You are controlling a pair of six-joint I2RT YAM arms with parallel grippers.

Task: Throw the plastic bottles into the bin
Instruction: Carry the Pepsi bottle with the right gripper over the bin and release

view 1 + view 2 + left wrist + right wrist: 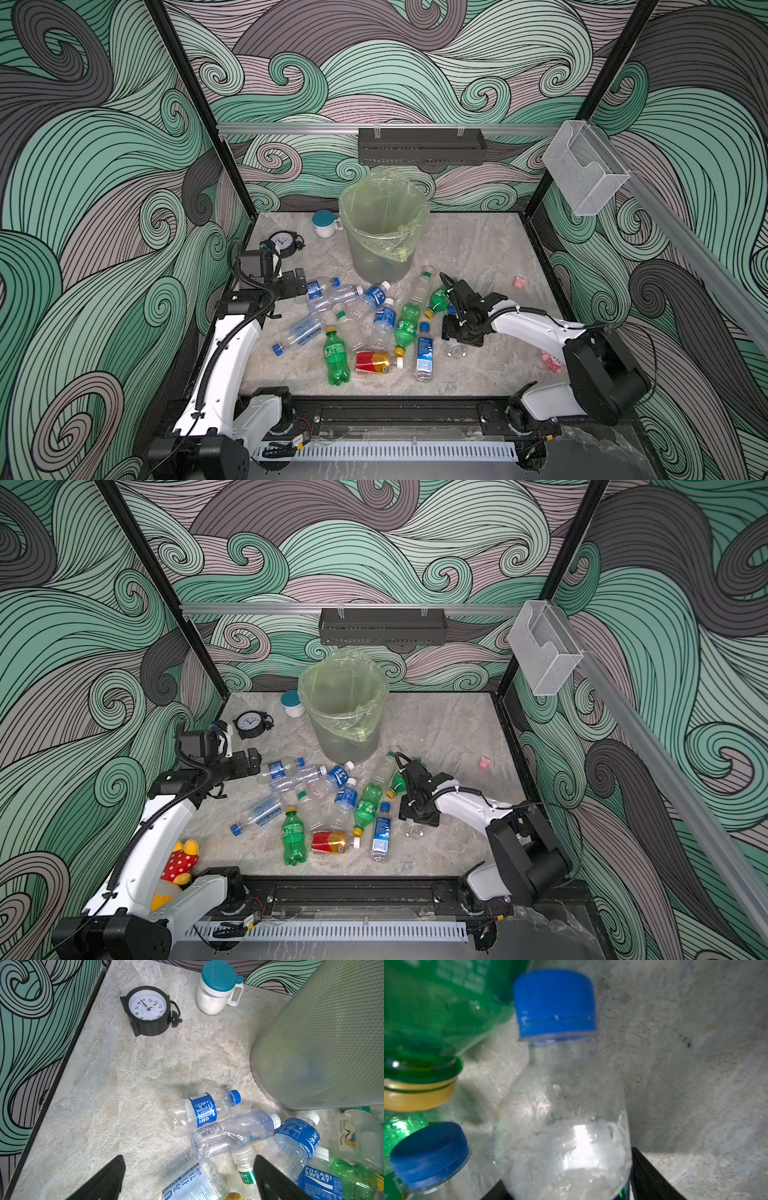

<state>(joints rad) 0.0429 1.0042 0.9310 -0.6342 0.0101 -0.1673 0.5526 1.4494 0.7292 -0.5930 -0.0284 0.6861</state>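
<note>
Straddling blue-cap bottle [562,1115], R jaws' grip unclear; L jaws wide open at pile [384,318] edge.

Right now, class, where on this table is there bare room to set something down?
Bare: the far right stretch between the bin and the right wall, holding only a small pink piece; also the patch between the clock and the bottles. Crowded: the middle, where they lie heaped.

A black alarm clock [148,1011] sits near a teal-lidded white jar [218,991] on the marbled tabletop [124,1084].
</note>
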